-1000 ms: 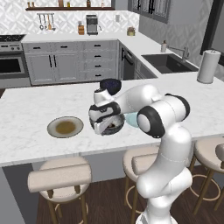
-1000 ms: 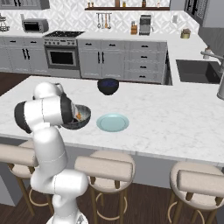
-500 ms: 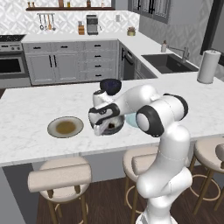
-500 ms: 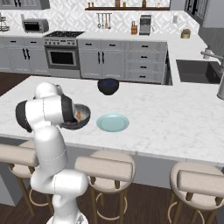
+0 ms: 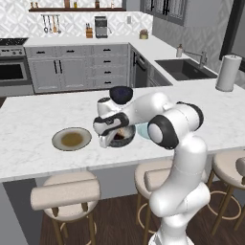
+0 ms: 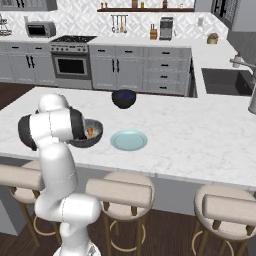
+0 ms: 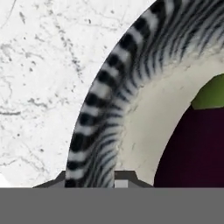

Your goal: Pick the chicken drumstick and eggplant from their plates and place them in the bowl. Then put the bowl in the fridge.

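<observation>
1. The hand (image 7: 92,177) is seen closed down over the rim of the bowl (image 7: 103,118), one finger outside the streaked wall and one inside, seemingly so the bowl can be lifted by its edge.
2. Just beyond the inner finger, the eggplant (image 7: 197,144) lies inside the bowl.
3. An orange piece, probably the chicken drumstick (image 6: 90,132), is also seen in the bowl.
4. Both plates are emptied: the olive plate (image 5: 72,139) and the teal plate (image 6: 129,140) flank the hand on the counter (image 6: 200,135).

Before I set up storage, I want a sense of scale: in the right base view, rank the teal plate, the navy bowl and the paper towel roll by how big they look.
1. Teal plate, widest.
2. Navy bowl.
3. Paper towel roll, cut off by the picture's edge, so its rank is unsure.
The plate is also nearer the camera than the bowl.
</observation>
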Robot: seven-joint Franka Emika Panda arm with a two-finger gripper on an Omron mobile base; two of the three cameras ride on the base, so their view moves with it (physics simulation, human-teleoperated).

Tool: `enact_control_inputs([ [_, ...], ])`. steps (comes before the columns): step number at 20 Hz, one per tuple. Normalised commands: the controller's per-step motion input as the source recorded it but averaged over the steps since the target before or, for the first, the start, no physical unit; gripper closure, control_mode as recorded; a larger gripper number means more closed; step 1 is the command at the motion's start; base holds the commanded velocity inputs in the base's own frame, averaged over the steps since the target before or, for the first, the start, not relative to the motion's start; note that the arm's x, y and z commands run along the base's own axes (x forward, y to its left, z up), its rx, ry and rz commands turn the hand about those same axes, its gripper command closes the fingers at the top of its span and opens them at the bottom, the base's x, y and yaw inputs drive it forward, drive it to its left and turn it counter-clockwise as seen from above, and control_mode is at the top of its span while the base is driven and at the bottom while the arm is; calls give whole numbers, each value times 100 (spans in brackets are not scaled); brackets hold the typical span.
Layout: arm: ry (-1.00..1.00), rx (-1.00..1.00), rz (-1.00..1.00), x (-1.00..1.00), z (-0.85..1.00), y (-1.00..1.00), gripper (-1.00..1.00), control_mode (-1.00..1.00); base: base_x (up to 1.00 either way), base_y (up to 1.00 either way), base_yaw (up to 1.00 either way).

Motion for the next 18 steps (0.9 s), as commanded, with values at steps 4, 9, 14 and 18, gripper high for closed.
enact_control_inputs([
  [4,-2,0,15,-42,55,0,100,-100,0,0,0],
  [9,-5,0,17,-68,65,0,100,-100,0,0,0],
  [14,-14,3,21,-99,55,-1,100,-100,0,0,0],
  [18,-20,5,30,-100,40,-23,100,-100,0,0,0],
])
